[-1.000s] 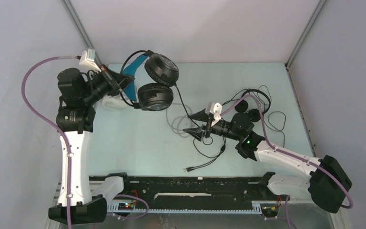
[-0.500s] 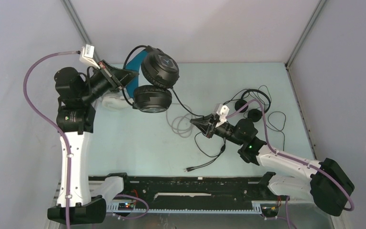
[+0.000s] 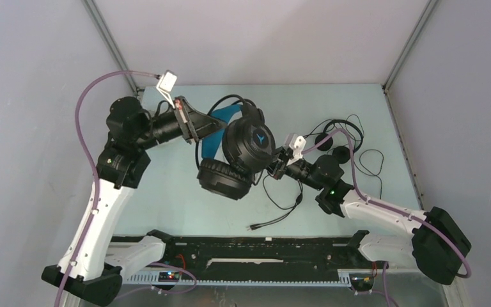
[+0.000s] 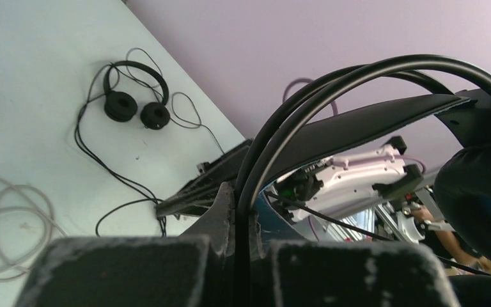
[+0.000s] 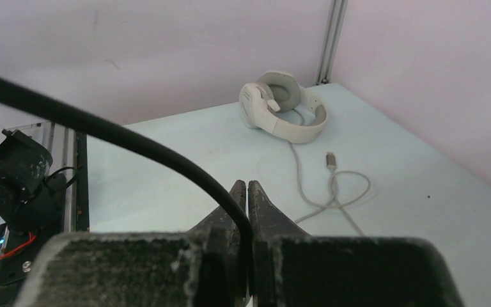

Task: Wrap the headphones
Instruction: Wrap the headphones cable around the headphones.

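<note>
My left gripper (image 3: 199, 128) is shut on the headband of the black over-ear headphones (image 3: 250, 142) with the blue headband and holds them in the air over the middle of the table. In the left wrist view the black band wires run between its fingers (image 4: 243, 195). My right gripper (image 3: 275, 167) sits just right of the ear cups, shut on their black cable (image 5: 102, 128), which bends down between the closed tips (image 5: 247, 188). The small thin black headphones (image 3: 335, 144) lie at the back right. The white headphones (image 5: 282, 109) lie by the far corner, their grey cable (image 5: 332, 185) looped in front.
The loose end of the black cable with its plug (image 3: 275, 220) lies near the front. A black rail (image 3: 243, 246) runs along the near edge. Walls and a corner post (image 5: 332, 38) close in the table. The small headphones' thin cord (image 3: 374, 163) loops toward the right wall.
The left arm swung the black over-ear headphones right and toward the front, over the table's middle. The right gripper closed on their black cable and barely moved.
</note>
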You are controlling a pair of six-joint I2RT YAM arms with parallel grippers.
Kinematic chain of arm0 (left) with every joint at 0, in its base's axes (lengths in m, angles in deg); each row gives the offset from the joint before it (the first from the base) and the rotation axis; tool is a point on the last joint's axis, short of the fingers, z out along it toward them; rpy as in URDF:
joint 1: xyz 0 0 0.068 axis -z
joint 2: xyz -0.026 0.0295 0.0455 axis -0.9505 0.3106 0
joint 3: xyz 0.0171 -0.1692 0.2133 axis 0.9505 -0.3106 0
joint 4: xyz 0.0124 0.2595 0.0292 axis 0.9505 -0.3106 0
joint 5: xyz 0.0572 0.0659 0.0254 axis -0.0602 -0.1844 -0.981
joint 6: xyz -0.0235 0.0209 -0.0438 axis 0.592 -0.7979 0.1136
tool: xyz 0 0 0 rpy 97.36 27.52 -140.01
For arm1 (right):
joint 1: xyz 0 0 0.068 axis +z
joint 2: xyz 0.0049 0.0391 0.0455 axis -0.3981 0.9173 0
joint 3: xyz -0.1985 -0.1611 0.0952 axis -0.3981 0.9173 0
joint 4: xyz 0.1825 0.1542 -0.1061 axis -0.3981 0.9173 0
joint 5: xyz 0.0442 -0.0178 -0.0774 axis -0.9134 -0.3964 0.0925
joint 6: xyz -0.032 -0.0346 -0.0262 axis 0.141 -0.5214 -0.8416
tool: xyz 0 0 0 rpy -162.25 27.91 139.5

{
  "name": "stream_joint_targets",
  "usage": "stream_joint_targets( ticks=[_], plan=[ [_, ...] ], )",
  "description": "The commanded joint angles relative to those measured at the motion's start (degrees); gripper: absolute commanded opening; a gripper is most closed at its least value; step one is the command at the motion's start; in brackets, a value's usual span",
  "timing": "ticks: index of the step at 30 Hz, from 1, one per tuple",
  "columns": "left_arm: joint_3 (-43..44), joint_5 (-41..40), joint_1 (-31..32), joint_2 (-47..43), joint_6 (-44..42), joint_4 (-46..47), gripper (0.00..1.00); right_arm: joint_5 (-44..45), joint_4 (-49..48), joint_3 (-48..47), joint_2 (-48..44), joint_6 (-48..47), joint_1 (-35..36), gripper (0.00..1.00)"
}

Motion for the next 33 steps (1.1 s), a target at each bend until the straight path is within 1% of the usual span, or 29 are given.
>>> stream_joint_targets(
  ticks=[1, 6, 9, 11, 14, 16, 20, 22, 25, 26, 29, 30, 31, 33],
  plan=[
    [-1.82, 2.29, 4.08, -1.9, 0.61, 2.51, 0.0, 1.63, -2.98, -3.61, 1.72, -0.03, -0.18, 0.0],
    [-5.71, 6.75, 5.47, -1.97, -1.38, 2.55, 0.0, 2.22, -4.11, -4.83, 3.32, 0.41, -0.27, 0.0],
    [-6.62, 8.31, 5.62, -2.48, -4.37, 0.5, 0.0, 2.49, -3.44, -5.46, 3.3, 0.17, -0.48, 0.0],
    [-6.41, 8.97, 6.11, -2.5, -7.52, -2.47, 0.0, 2.76, -2.9, -5.54, 2.67, -0.06, -0.94, 0.0],
    [-4.45, 5.34, 8.3, -2.83, -16.38, -11.28, 0.0, 2.6, -1.0, -5.54, 1.41, -0.17, -1.96, 0.0],
    [-4.08, 2.69, 9.85, -3.06, -20.97, -15.57, 0.0, 2.29, 1.21, -5.54, 0.46, -0.78, -2.48, 0.0],
    [-4.3, 1.1, 11.2, -2.9, -26.8, -20.43, 0.0, 3.11, 6.46, -5.54, -1.6, -2.3, -3.41, 0.0],
    [-4.0, -1.03, 11.81, -2.57, -28.89, -22.09, 0.0, 3.66, 8.88, -5.54, -2.58, -2.39, -3.84, 0.0],
    [-2.47, -8.02, 12.9, -1.79, -31.68, -24.96, 0.0, 3.58, 12.24, -5.54, -4.39, -2.4, -4.09, 0.0],
    [-1.51, -12.04, 13.59, -1.42, -32.91, -26.2, 0.0, 3.51, 13.41, -5.5, -4.93, -2.39, -4.13, 0.0],
    [-0.52, -34.49, 18.77, -1.47, -37.32, -28.52, 0.0, 3.57, 17.92, -5.54, -7.86, -2.0, -4.43, 0.0],
    [-0.91, -40.66, 20.52, -1.82, -39.13, -28.62, 0.0, 3.31, 19.2, -5.53, -8.45, -0.9, -4.6, 0.0],
    [-1.36, -44.84, 22.03, -1.98, -41.72, -28.66, 0.0, 2.47, 20.75, -5.65, -8.99, -0.08, -4.61, 0.0],
    [-1.72, -49.7, 23.58, -1.87, -44.38, -28.72, 0.0, 0.42, 26.25, -7.23, -9.4, 1.63, -4.66, 0.0]
  ],
)
